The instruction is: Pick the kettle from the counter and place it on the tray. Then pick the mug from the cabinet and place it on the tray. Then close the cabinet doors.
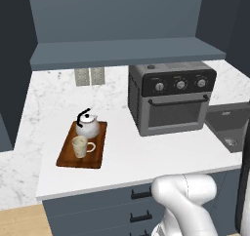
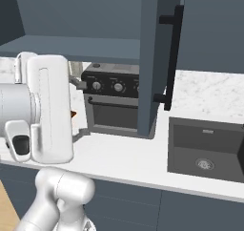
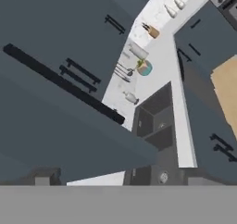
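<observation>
Kettle (image 1: 88,125) and mug (image 1: 81,146) on tray (image 1: 66,157), cabinet door (image 3: 69,121) against camera

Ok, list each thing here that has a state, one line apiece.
kettle: upright on the tray
mug: upright on the tray, in front of the kettle
cabinet door: open, handle facing out
oven: door shut
sink: empty

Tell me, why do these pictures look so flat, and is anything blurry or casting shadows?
Left base view: even, glare-free light; the small silvery kettle and cream-beige mug on the reddish-brown wooden tray cast hardly any shadow. Right base view: the open dark blue-grey cabinet door looks uniformly flat, edges crisp. Hand view: tilted, with its long black bar handle slightly soft.
</observation>
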Controlling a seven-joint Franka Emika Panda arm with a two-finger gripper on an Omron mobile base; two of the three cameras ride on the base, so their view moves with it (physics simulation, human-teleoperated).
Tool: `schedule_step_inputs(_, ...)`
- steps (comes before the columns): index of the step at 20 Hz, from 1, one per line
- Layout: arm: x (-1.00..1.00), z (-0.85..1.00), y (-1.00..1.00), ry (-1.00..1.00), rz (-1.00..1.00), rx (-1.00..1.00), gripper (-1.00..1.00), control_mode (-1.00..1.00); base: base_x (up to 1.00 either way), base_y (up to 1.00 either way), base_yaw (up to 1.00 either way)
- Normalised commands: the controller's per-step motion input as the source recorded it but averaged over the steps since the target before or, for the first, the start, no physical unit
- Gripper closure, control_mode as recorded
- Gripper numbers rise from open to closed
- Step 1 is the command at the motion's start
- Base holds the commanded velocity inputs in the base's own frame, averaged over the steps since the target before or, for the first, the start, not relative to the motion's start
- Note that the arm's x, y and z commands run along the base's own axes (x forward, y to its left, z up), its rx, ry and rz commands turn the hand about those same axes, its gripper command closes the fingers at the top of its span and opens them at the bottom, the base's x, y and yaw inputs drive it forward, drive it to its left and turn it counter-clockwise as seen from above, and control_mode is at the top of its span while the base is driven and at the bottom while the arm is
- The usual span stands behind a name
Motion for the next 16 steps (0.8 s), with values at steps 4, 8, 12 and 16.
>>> schedule_step_inputs(4, -0.09, 0.12, -0.66, -0.11, -0.06, 0.20, -1.00, -1.00, 0.00, 0.00, 0.00)
schedule_step_inputs(8, 0.00, 0.05, -0.62, -0.01, -0.13, 0.16, -1.00, -1.00, 0.00, 0.00, 0.00)
schedule_step_inputs(12, 0.05, 0.00, -0.65, 0.00, -0.09, 0.16, -1.00, -1.00, 0.00, 0.00, 0.00)
schedule_step_inputs(16, 0.17, -0.02, -0.61, 0.00, -0.03, 0.07, -1.00, -1.00, 0.00, 0.00, 0.00)
